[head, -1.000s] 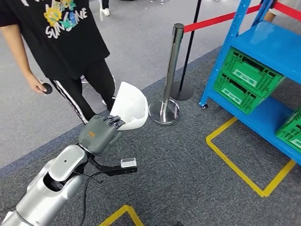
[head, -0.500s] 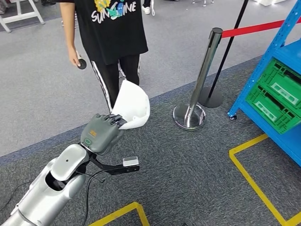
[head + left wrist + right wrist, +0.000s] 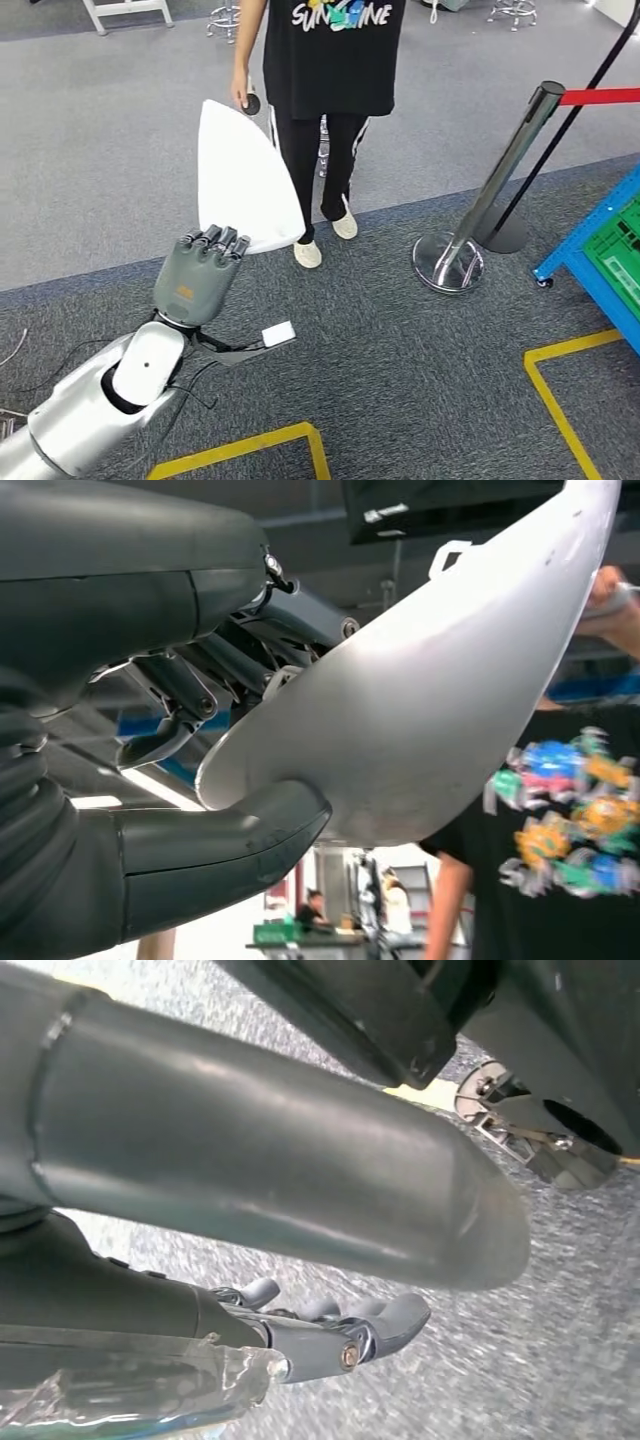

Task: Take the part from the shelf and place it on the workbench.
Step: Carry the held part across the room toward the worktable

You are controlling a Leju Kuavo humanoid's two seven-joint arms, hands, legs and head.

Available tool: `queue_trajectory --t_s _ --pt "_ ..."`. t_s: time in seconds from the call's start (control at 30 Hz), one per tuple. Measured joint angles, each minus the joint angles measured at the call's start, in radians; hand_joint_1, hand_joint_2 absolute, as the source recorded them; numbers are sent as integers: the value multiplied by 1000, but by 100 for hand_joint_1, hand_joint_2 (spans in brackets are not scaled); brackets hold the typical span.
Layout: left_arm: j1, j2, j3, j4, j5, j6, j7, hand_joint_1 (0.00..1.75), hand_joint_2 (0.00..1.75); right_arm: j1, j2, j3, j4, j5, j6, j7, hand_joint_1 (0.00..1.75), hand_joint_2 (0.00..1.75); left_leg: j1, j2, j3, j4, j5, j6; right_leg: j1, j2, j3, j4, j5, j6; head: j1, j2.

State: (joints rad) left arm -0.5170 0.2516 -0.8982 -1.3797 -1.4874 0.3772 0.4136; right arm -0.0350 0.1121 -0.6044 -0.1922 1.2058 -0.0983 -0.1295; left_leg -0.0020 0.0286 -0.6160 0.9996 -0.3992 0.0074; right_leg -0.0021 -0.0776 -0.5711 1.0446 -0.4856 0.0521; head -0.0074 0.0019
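Person in black printed T-shirt [image 3: 332,50] stands beyond the fingers; chrome stanchion post [image 3: 483,210] and blue metal shelf [image 3: 596,260] well apart.

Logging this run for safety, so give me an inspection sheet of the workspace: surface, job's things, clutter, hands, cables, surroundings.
Surface: grey carpet with yellow tape lines.
Job's things: white part held up over the floor; workbench nothing seen.
Clutter: nothing seen.
Hands: left hand grips the part's edge; right hand holds nothing, fingers extended.
Cables: black leads along the left wrist.
Surroundings: person close ahead; stanchion with red belt; blue shelf with green crate.
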Motion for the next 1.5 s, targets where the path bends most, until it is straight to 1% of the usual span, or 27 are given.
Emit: queue_trajectory --t_s 0.07,0.13,0.17,0.2,0.23,0.3,0.37,0.43,0.47,0.53,0.6,0.67,0.7,0.73,0.8,0.87,0.9,0.97,1.03,1.13,1.17,1.2,1.27,1.33,1.4,1.47,1.5 --pt "-27 12 -23 2 0 4 6 175 175 2 -3 -3 0 0 0 -1 0 0 3 -22 0 -1 2 11 -3 54 -52 108 -56 5 6 0" --pt "-45 21 -43 6 0 6 9 175 175 6 -4 -7 0 0 -2 -2 0 0 1 -46 0 -1 3 16 -2 73 -120 240 -103 5 9 0" --pt "-49 24 -50 8 0 8 7 175 175 7 -5 -7 0 -1 -5 -4 0 0 1 -59 0 -1 3 16 -2 75 -140 269 -103 4 9 0" --pt "-51 26 -55 11 0 10 2 175 175 8 -6 -9 0 -3 -8 -6 0 0 0 -72 0 -1 3 16 -1 77 -142 258 -84 1 9 0" --pt "-54 28 -58 14 0 12 -5 175 175 8 -8 -11 0 -5 -12 -10 0 0 0 -85 1 -1 3 16 0 82 -123 208 -48 -4 9 0" --pt "-63 28 -61 19 0 19 -19 175 175 5 -14 -16 0 -8 -17 -17 0 0 0 -109 1 0 4 13 0 117 -60 64 22 -16 9 0" --pt "-71 27 -61 24 0 26 -29 175 175 3 -18 -21 0 -9 -18 -20 0 0 3 -128 -3 0 8 5 0 144 -17 -19 45 -22 9 0" --pt "-73 27 -61 28 0 29 -33 175 175 1 -20 -23 0 -9 -18 -20 0 0 8 -145 -7 -3 14 -8 2 136 -7 -33 45 -23 9 0" --pt "-73 28 -60 30 0 29 -34 175 175 1 -20 -23 0 -9 -18 -20 0 0 9 -139 -10 -2 12 -13 2 127 -3 -40 49 -25 8 0" --pt "-78 29 -59 33 0 30 -34 175 175 1 -20 -24 0 -9 -19 -21 0 0 7 -99 -32 40 -20 -20 -2 106 6 -59 58 -32 5 0" --pt "-82 28 -59 36 0 31 -34 175 175 2 -20 -25 0 -10 -19 -21 0 0 8 -56 -87 155 -82 -28 -4 82 9 -67 61 -35 3 0" --pt "-84 27 -64 41 0 33 -27 175 175 3 -20 -27 0 -11 -19 -21 0 0 15 -46 -135 253 -111 -39 -8 57 10 -67 59 -33 4 0" --pt "-85 28 -68 44 0 34 -21 175 175 3 -20 -28 0 -12 -19 -21 0 0 20 -43 -137 256 -100 -47 -12 44 10 -66 56 -30 4 0" --pt "-88 28 -72 47 0 35 -15 175 175 3 -20 -30 0 -13 -19 -21 0 0 26 -37 -120 222 -72 -54 -17 33 11 -64 53 -24 3 0" --pt "-98 27 -79 54 0 35 -8 175 175 3 -24 -33 -1 -15 -20 -18 0 0 35 6 -57 101 -13 -74 -23 13 11 -51 42 -6 0 0" --pt "-106 23 -87 61 0 37 -3 175 175 3 -27 -36 -1 -16 -20 -16 0 0 38 38 -22 32 1 -68 -18 -4 9 -35 28 11 0 0" --pt "-109 21 -91 65 0 38 0 175 175 3 -30 -38 -1 -17 -21 -16 0 0 36 38 -21 27 -6 -58 -15 -13 12 -32 23 15 1 0" --pt "-110 20 -96 70 0 39 5 175 175 2 -28 -40 -1 -17 -21 -15 0 0 35 10 -23 29 -9 -33 -18 -28 22 -34 16 19 9 0" --pt "-116 19 -97 74 0 39 7 175 175 1 -27 -41 -1 -17 -20 -16 0 0 34 -12 -20 29 -9 -19 -24 1 8 7 -15 21 11 0" --pt "-123 14 -102 79 0 40 8 175 175 3 -27 -43 -1 -17 -20 -16 0 0 28 -47 -19 28 -9 -5 -19 65 -96 212 -104 14 19 0" --pt "-123 14 -105 81 0 40 8 175 175 4 -27 -44 0 -17 -20 -16 0 0 25 -59 -19 28 -10 -2 -15 71 -130 265 -115 9 20 0" --pt "-123 13 -108 83 0 40 8 175 175 5 -27 -46 0 -17 -20 -16 0 0 22 -73 -19 28 -10 -1 -11 74 -146 279 -105 2 21 0" --pt "-124 13 -113 87 0 40 11 175 175 6 -27 -48 0 -16 -20 -16 0 0 17 -100 -18 28 -9 0 -2 88 -120 186 -34 -17 21 0" --pt "-125 13 -116 89 0 39 17 175 175 5 -27 -48 0 -15 -20 -16 0 0 15 -125 -20 29 -8 -1 1 136 -62 49 27 -31 20 0" --pt "-127 14 -118 91 0 38 22 175 175 5 -27 -48 0 -14 -20 -16 0 0 17 -144 -24 28 -5 -8 2 163 -34 -6 39 -32 19 0" --pt "-127 16 -120 93 0 38 23 175 175 4 -26 -49 0 -14 -20 -16 0 0 21 -156 -29 23 0 -20 3 145 -28 -14 43 -30 20 0" --pt "-128 18 -120 94 0 38 23 175 175 4 -26 -49 0 -14 -20 -17 0 0 19 -142 -32 26 -4 -25 1 135 -26 -20 47 -33 18 0"
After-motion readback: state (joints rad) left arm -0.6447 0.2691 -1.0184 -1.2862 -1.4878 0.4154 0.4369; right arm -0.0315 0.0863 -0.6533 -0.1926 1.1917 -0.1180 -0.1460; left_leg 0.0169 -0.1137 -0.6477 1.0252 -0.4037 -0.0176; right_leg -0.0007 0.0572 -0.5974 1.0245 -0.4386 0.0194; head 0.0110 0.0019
